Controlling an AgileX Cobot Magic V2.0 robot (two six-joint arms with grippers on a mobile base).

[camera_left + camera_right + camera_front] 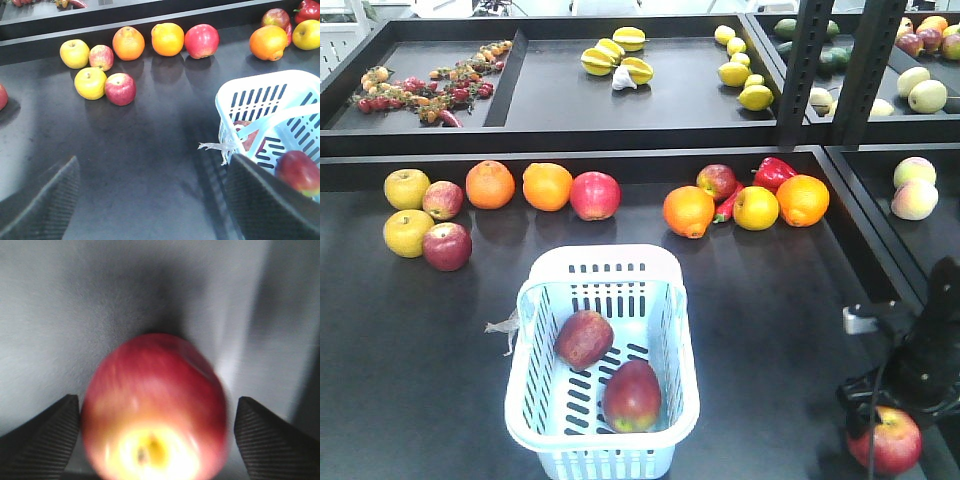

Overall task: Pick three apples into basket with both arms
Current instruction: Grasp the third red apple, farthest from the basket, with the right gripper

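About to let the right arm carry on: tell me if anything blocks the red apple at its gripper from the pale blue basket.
Nothing visible blocks it. The round dark red apple sits between the right gripper fingers; bare dark tabletop lies between it and the pale blue slotted plastic basket, which has room beside its two apples.

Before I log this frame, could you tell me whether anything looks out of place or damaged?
One oddity: a frayed whitish scrap hangs off the basket at its left rim and trails onto the dark table. It shows in the left wrist view too. It looks like a torn tag or tape. Nothing else stands out.
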